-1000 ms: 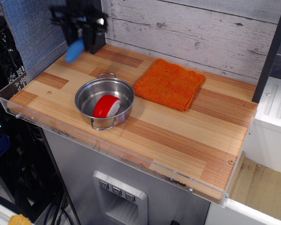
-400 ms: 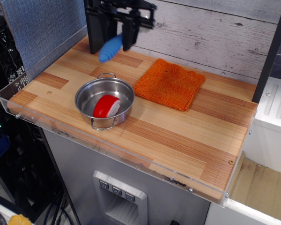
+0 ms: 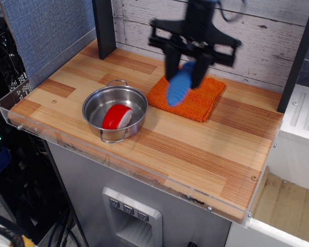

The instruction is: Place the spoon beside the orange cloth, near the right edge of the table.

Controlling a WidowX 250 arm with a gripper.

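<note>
Your pincer (image 3: 184,72) is clamped on the spoon (image 3: 178,86), whose blue handle hangs below it over the orange cloth (image 3: 206,98).

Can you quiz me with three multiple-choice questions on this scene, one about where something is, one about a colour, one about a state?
1. Where is the red-and-white object?
A. On the cloth
B. In the pot
C. On bare wood

2. What colour is the spoon handle?
A. Green
B. Yellow
C. Blue

3. What is the end effector doing?
A. Holding the spoon
B. Empty
C. Gripping the pot

Answers:
1 B, it lies inside the steel rim.
2 C, the handle is bright blue.
3 A, the spoon hangs between its fingers above the orange cloth.
</note>
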